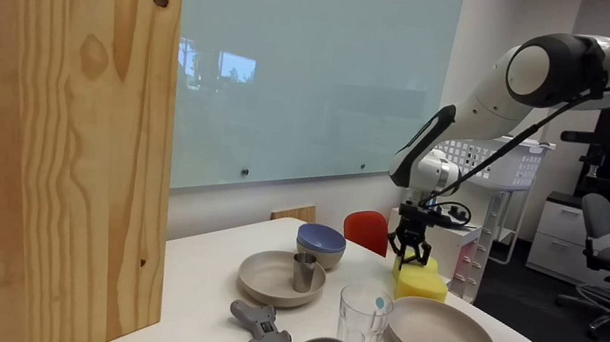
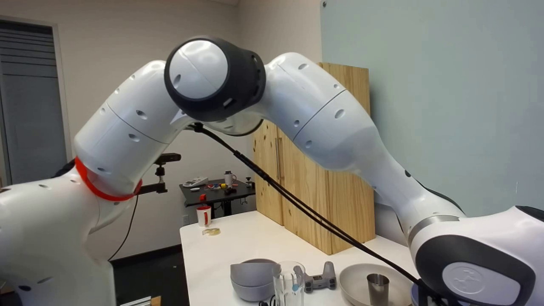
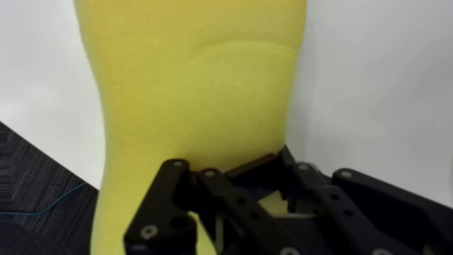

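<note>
Low in the wrist view, my fingers (image 3: 241, 200) were clenched against the yellow sponge (image 3: 198, 99); any pinch was unclear.

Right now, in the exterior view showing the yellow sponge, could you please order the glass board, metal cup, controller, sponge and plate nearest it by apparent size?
1. Glass board
2. Plate
3. Yellow sponge and controller: too alike to rank, the controller nearer the camera
4. Metal cup

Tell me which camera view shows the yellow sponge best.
The wrist view: the yellow sponge fills much of it, close enough to show surface detail, though the frame crops it. In an exterior view it looks smaller, partly behind the gripper; no further view shows it.
</note>
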Tool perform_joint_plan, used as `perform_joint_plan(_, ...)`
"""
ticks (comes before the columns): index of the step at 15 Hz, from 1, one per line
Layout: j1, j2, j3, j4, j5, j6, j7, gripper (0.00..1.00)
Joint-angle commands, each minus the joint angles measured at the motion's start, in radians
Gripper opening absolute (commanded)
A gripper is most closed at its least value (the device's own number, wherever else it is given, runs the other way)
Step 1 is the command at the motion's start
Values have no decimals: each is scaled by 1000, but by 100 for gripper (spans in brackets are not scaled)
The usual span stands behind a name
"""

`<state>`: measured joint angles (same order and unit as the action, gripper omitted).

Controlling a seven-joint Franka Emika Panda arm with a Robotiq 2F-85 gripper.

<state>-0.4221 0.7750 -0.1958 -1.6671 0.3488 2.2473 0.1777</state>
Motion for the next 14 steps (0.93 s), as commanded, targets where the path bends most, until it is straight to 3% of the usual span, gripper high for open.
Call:
perform_joint_plan(1,-18,-2,13,-24,16,30,-48,0)
perform_joint_plan(9,-21,0,26,34,13,15,-78,0)
perform_joint_plan(10,-19,-1,26,42,9,18,-82,13)
perform_joint_plan(11,-22,-2,30,48,13,18,-89,2)
perform_joint_plan(13,-25,-5,33,59,13,11,-100,3)
perform_joint_plan(14,-23,-7,33,59,9,13,-105,29)
